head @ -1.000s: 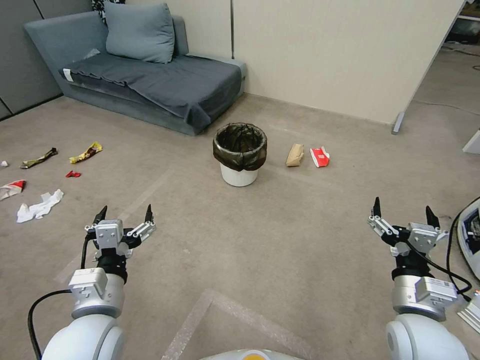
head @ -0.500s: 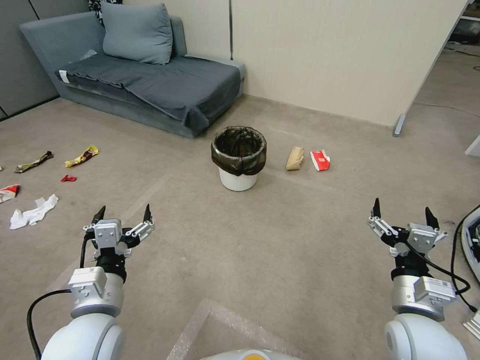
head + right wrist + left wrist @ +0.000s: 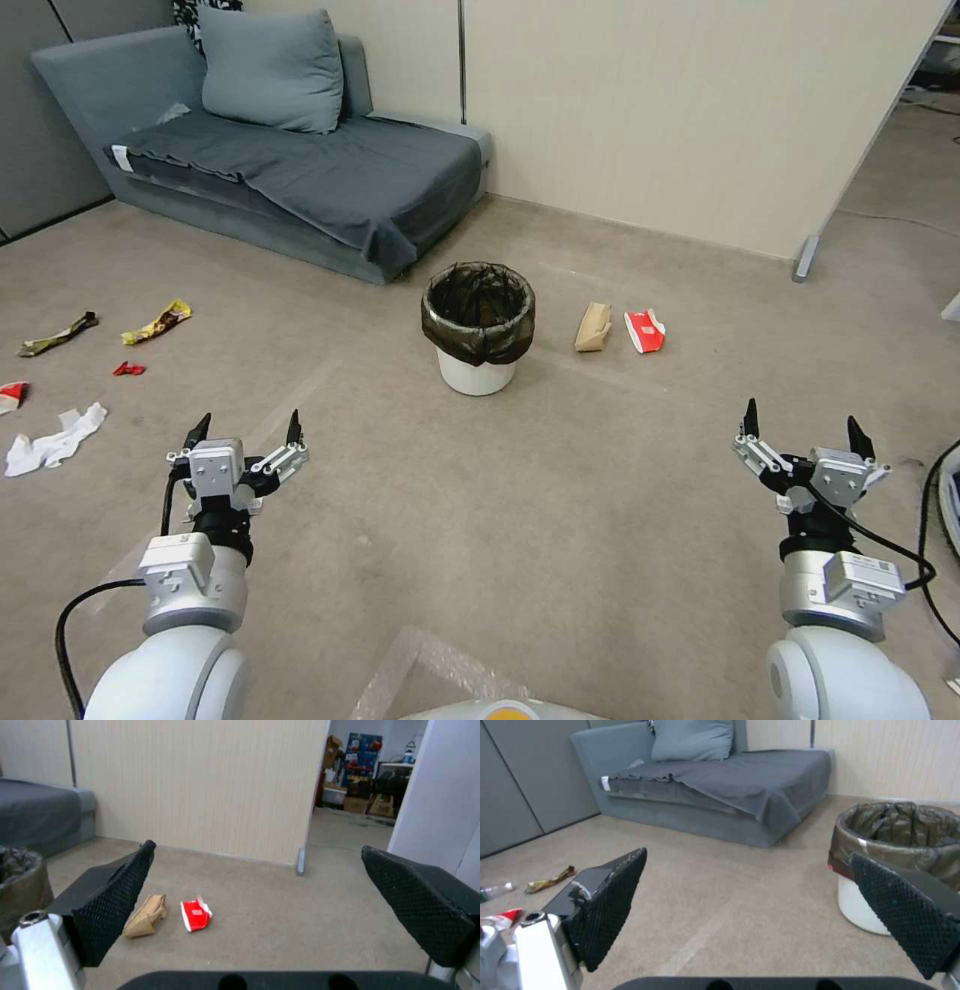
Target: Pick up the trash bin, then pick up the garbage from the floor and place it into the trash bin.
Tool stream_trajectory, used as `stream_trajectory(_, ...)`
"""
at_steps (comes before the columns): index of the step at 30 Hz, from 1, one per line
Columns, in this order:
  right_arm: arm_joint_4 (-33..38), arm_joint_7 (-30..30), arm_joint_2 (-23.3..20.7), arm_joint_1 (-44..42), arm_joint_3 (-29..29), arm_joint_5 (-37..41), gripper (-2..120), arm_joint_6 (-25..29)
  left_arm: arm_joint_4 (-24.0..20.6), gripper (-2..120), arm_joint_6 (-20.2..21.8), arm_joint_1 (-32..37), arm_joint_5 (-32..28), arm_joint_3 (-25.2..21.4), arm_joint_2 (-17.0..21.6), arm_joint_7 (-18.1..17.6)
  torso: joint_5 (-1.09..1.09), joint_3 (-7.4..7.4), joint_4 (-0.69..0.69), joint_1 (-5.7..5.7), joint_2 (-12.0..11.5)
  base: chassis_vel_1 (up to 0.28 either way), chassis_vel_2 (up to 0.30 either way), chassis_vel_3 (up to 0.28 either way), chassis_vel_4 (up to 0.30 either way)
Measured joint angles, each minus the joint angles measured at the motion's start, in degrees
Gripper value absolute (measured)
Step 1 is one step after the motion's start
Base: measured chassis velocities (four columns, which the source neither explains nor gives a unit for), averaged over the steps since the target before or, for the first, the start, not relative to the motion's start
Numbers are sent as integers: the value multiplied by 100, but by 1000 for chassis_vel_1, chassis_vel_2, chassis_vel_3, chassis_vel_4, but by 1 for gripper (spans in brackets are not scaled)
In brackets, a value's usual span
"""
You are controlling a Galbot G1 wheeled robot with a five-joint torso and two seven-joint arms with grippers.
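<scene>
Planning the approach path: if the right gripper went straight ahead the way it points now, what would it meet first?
Probably nothing soon. The right gripper, open, points over bare carpet; the red packet and tan paper bag lie lower and off-centre. Depth is unclear.

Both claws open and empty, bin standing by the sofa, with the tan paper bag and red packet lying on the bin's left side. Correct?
Not quite. In the head view the tan paper bag and red packet lie on the right of the bin. The left claw and right claw are open and empty.
</scene>
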Motion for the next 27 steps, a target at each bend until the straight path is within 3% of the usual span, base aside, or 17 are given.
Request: stream_trajectory(27,-129,31,-11,41,4,-45,100,-3,95,100,-17,-39,83,7,-30,1,0,0,-1,0,0,-93,93,100,-96)
